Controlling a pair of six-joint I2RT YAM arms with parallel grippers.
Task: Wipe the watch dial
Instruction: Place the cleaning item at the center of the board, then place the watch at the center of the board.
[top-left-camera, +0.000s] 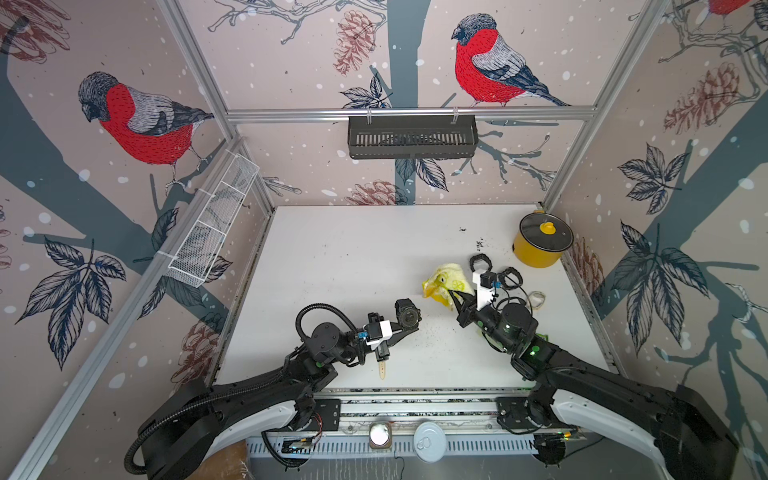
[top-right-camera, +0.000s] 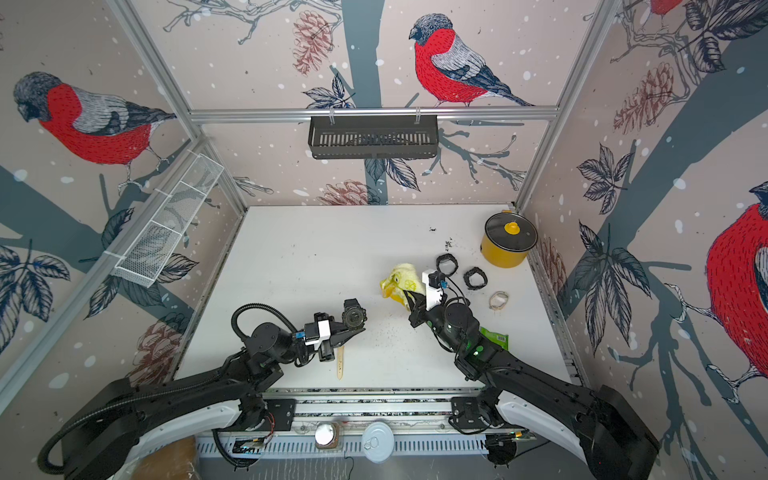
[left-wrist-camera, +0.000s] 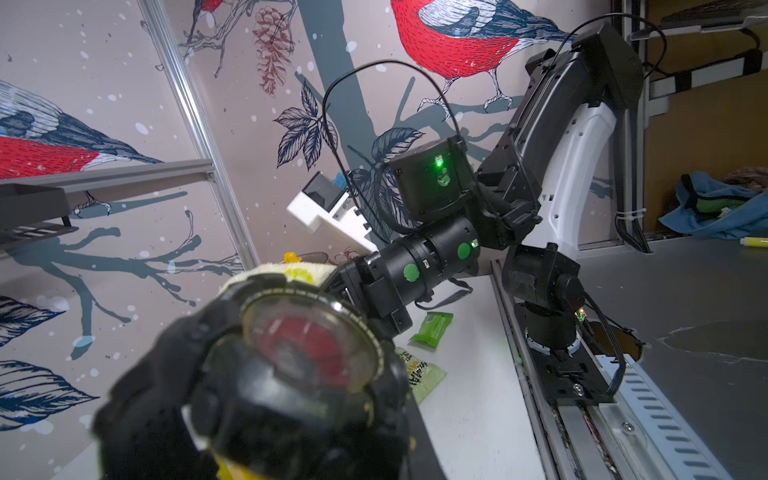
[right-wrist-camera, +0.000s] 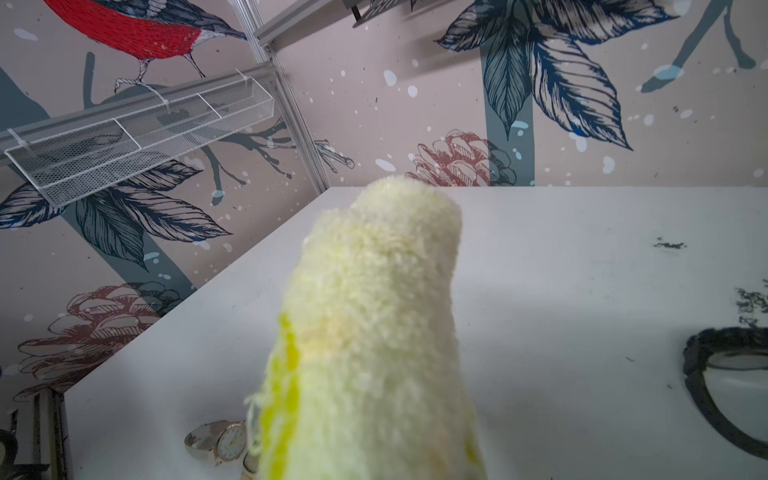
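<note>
- My left gripper (top-left-camera: 400, 329) is clamped on the black watch (top-left-camera: 407, 315), held mid-frame in a top view, with its dial (left-wrist-camera: 309, 347) plain in the left wrist view
- My right gripper (top-left-camera: 456, 297) is pinched shut on the yellow cloth (top-left-camera: 442, 282), right of the watch and apart from it; I judge the floppy end could skim past the dial
- Pressing hard could twist the watch in the jaws

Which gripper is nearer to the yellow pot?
Right. The right gripper, shut on the yellow cloth, is nearer the robot than the yellow pot and to its left. The left gripper, shut on the black watch, is farther left.
</note>
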